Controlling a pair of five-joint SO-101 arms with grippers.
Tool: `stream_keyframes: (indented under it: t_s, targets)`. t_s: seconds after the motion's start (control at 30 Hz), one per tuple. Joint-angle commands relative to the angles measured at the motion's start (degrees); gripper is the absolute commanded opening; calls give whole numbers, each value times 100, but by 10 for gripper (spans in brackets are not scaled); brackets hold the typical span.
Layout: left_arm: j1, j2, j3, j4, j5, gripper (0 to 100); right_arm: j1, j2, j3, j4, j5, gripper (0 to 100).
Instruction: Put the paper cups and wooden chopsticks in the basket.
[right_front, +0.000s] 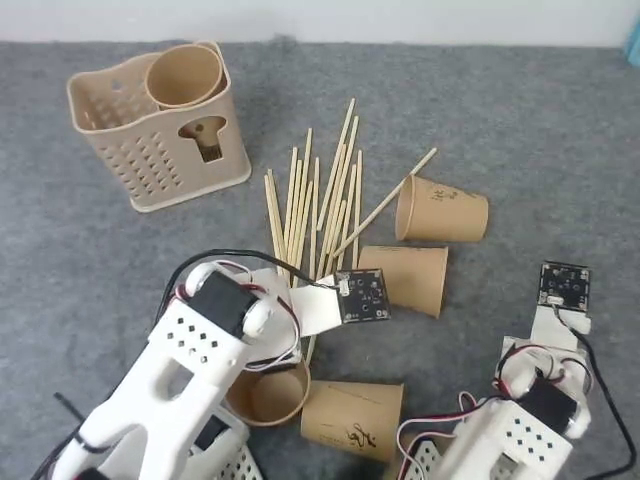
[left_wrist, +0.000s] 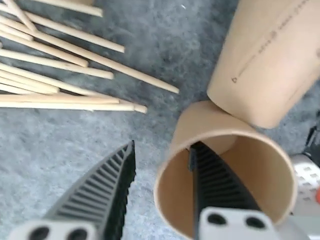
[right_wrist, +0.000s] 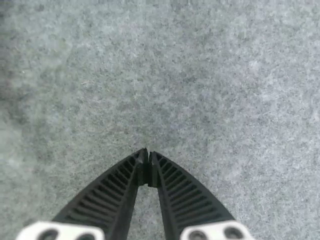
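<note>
Bright, even light falls from above on the grey bench (right_front: 520, 110). Only faint, soft shadows hug the basket (right_front: 140, 160), the chopsticks (right_front: 300, 200) and the lying cups (right_front: 440, 210).

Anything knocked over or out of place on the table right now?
Three paper cups lie tipped on their sides beside the loosely scattered chopsticks. Nothing looks damaged. The left pincer straddles the rim of a fourth cup, one finger inside.

The table (right_front: 520, 120) is covered in grey, fuzzy, matt cloth, like felt. The basket (right_front: 160, 150) is beige perforated plastic, smooth with a faint sheen. In it and near it, the paper cups (right_front: 440, 210) are matt brown paper. Beside the basket, the chopsticks (right_front: 310, 200) are pale, bare wood. The arms (right_front: 190, 370) have white plastic shells, and their jaws are black, ribbed, matt plastic.
</note>
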Motion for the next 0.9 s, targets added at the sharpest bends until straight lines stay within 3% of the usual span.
stream_keyframes:
  t_s: [0.0,0.13,0.3,0.6,0.87]
  targets:
    - [-35,-105,4,-273,53,173,-84,-84,-18,-4,105,9]
    - [-44,-149,312,-598,62,156,-84,-84,-9,-4,105,9]
    - [-35,-149,734,-791,62,6,-84,-84,-9,-4,105,9]
    - [-62,-149,655,-738,62,13,-84,-84,-9,-4,105,9]
    - [-1626,-149,-585,-730,132,13,-66,-84,-9,-4,105,9]
